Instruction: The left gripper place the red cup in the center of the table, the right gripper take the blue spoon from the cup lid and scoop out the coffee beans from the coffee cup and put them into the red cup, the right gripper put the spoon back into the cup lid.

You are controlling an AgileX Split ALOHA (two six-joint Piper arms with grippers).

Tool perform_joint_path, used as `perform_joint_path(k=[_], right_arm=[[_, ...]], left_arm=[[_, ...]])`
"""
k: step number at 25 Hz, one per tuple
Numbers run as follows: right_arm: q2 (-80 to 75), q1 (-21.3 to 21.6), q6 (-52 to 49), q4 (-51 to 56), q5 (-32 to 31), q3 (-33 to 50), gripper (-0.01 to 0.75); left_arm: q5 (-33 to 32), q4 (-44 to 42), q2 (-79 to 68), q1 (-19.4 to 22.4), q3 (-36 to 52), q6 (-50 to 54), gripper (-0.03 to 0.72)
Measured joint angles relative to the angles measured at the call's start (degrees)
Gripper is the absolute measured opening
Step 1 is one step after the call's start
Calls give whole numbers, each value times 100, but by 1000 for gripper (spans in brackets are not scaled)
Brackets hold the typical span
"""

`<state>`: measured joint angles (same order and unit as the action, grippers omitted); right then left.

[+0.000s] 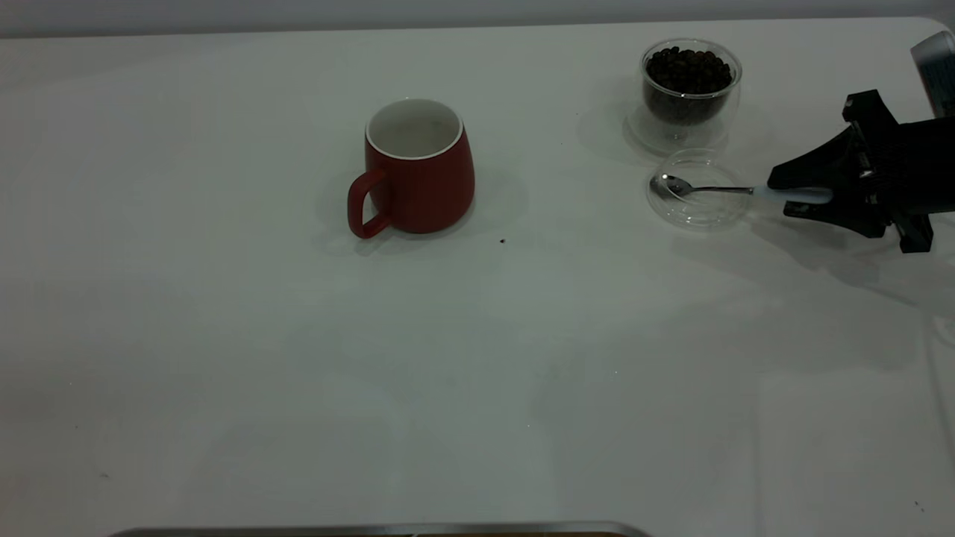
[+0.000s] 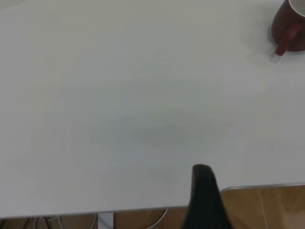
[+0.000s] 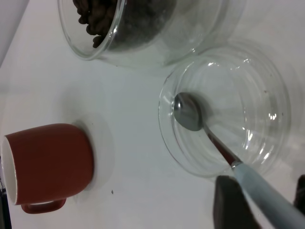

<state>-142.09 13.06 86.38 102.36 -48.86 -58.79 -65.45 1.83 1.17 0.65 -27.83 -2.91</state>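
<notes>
The red cup (image 1: 421, 175) stands upright near the middle of the white table (image 1: 298, 373), its handle toward the front left. It also shows in the left wrist view (image 2: 290, 28) and the right wrist view (image 3: 47, 164). The blue spoon (image 1: 705, 189) lies with its bowl in the clear cup lid (image 1: 701, 216) and its pale handle pointing right. My right gripper (image 1: 783, 195) is open, with its jaws on either side of the handle (image 3: 267, 200). The coffee cup (image 1: 690, 89), full of coffee beans (image 1: 688, 71), stands just behind the lid. My left gripper (image 2: 205, 191) hangs over the table's edge, far from the red cup.
A small dark speck (image 1: 502, 241) lies on the table to the right of the red cup. A metal strip (image 1: 373, 529) runs along the front edge. A pale device (image 1: 936, 67) shows at the far right edge, behind the right arm.
</notes>
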Motion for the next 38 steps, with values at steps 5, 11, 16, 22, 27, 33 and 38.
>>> perform_joint_path(k=[5, 11, 16, 22, 27, 33, 38], right_arm=[[0, 0, 14, -25, 0, 0, 460], [12, 0, -114, -274, 344, 0, 546], [181, 0, -187, -444, 546, 0, 574], [819, 0, -654, -1355, 1111, 0, 575], [1705, 0, -1693, -2492, 1620, 5, 575], [3709, -319, -3431, -4569, 1208, 53, 573], [5893, -1016, -5834, -7239, 471, 53, 573]], left_arm=[[0, 0, 0, 0, 0, 0, 587], [0, 0, 0, 0, 0, 0, 587], [0, 0, 0, 0, 0, -18, 587], [0, 0, 0, 0, 0, -18, 587], [0, 0, 0, 0, 0, -18, 587], [0, 0, 0, 0, 0, -13, 587], [0, 0, 0, 0, 0, -13, 587]])
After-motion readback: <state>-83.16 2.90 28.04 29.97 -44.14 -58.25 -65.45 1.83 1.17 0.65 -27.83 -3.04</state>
